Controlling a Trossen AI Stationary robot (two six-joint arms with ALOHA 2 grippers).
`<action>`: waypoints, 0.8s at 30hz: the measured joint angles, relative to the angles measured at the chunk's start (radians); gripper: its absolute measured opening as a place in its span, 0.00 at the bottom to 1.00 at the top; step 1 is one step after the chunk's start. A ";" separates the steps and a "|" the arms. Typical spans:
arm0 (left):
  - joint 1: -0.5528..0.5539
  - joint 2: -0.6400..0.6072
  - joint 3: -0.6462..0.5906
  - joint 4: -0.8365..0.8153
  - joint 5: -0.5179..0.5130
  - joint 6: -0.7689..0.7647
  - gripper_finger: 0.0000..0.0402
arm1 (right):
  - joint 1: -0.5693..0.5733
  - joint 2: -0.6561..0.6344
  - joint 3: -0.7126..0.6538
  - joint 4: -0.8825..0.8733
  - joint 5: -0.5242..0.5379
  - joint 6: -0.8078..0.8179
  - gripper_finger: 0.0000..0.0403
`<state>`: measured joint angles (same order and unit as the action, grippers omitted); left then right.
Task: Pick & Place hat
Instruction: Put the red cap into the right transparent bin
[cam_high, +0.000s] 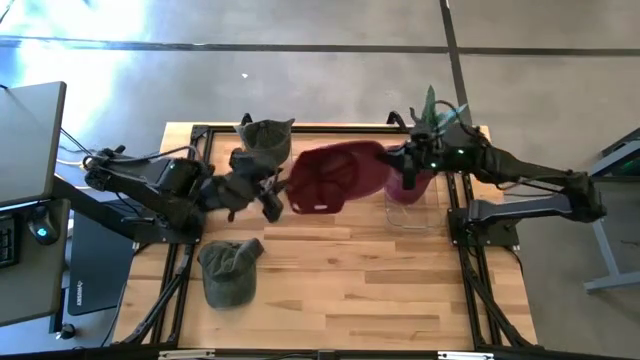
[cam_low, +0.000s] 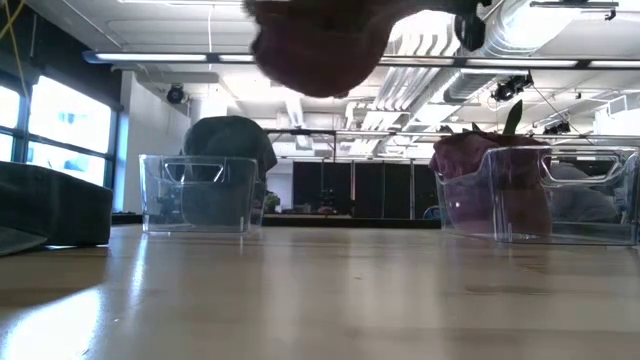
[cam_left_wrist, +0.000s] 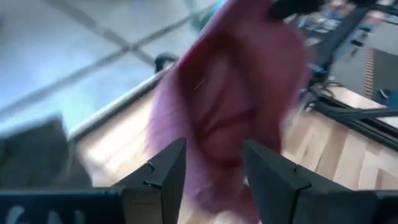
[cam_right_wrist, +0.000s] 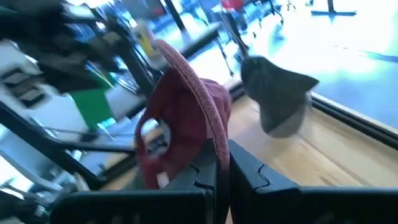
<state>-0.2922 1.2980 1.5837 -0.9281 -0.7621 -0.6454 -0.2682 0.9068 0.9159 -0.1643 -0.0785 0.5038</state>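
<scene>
I see the worktop (cam_high: 350, 290) from above, a pale wood slab with both arms reaching in over its far half. Between them hangs the red hat (cam_high: 335, 176), lifted clear of the wood; from the level camera it shows only as a dark red mass (cam_low: 320, 45) high above the surface. Its long axis runs roughly side to side, parallel to the far edge, with the hollow inside and the back strap facing up toward the overhead camera on the left end.

My right gripper (cam_high: 405, 160) has its fingers (cam_right_wrist: 208, 171) clamped on the hat's edge, the cloth pinched between them. My left gripper (cam_high: 268, 195) sits at the hat's left end, fingers (cam_left_wrist: 165, 171) apart with red cloth (cam_left_wrist: 236, 106) showing between and beyond them; I cannot tell if they touch it.

A clear bin (cam_high: 412, 205) near the far right corner holds a maroon hat (cam_low: 470, 175). Another bin (cam_low: 195, 195) at the far edge holds a grey hat (cam_high: 265, 140). An olive hat (cam_high: 228, 270) lies flat toward the left edge.
</scene>
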 joint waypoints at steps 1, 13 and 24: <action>0.017 -0.012 0.000 -0.039 0.021 -0.048 0.37 | 0.008 -0.026 -0.016 0.031 0.005 0.014 0.02; 0.090 -0.119 -0.084 -0.068 0.061 -0.058 0.02 | 0.075 -0.191 -0.090 0.193 0.130 0.049 0.02; 0.218 -0.022 -0.253 0.762 0.244 0.190 0.00 | 0.127 -0.172 -0.094 0.247 0.129 0.037 0.03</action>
<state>-0.0740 1.2756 1.3303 -0.1663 -0.5185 -0.4551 -0.1416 0.7346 0.8215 0.0826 0.0502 0.5407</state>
